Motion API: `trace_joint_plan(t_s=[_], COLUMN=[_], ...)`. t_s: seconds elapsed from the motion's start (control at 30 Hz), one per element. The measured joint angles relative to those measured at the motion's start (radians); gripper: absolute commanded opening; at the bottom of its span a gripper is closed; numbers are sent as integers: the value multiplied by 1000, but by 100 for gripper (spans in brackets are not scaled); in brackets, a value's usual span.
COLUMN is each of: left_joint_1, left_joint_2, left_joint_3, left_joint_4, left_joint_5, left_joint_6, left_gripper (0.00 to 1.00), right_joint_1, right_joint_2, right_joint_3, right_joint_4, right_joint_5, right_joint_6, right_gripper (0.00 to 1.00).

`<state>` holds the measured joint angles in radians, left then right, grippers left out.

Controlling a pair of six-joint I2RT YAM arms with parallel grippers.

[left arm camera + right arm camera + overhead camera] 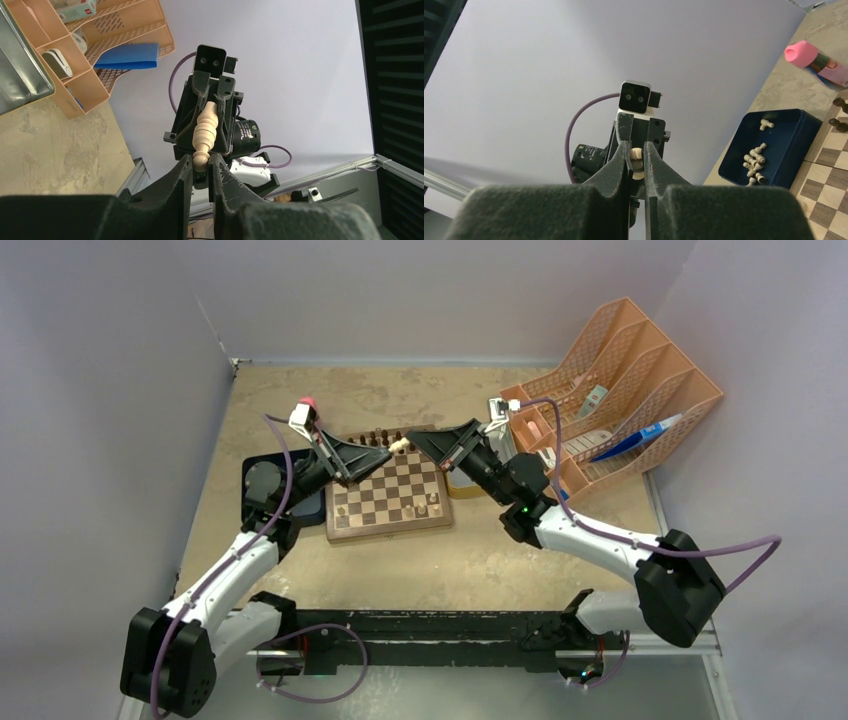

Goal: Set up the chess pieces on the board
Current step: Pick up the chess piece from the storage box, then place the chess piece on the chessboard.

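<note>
Fingers first: my right fingers [616, 172] are clenched on the pale piece [207, 122], a light, stiff, smooth turned thing that I judge could slip or twist, so the waist under its knob is the place to pinch. My left fingers [181, 182], narrowed to a slit, flank its small end; whether they press it I cannot tell. Both pairs meet in the air above the board [390, 529]. Loose pale pieces [755, 160] lie in a blue tray [784, 167] off to the left of my right fingers.
</note>
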<state>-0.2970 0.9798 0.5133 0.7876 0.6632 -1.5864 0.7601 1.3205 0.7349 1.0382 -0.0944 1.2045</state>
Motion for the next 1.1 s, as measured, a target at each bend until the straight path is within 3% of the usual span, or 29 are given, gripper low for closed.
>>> trace_joint_plan(t_s=[0.13,0.27,0.43,0.73,0.93,1.1], left_joint_1=[0,0,0,-1,-1,-9], left_joint_2=[-4,-32,-63,-71,57,222], left_joint_3=[-2,3,96,294,328,332], left_joint_4=[-13,-100,-364,-874,-1111,-1213], left_joint_5=[-3,-10,-50,-177,-228,-282], left_joint_6=[12,85,272,676,859,935], left_gripper=[0,0,0,0,0,0], right_joint_1=[0,0,0,0,0,0], right_joint_2=[0,-1,-46,-275,-399,-452], right_joint_3=[0,-3,-41,-127,-152,-190], right_joint_4=[-2,-2,-48,-260,-363,-431], right_joint_5=[2,2,8,107,160,190], right_joint_6=[-1,-9,-62,-225,-309,-341], right_gripper=[0,0,0,0,0,0])
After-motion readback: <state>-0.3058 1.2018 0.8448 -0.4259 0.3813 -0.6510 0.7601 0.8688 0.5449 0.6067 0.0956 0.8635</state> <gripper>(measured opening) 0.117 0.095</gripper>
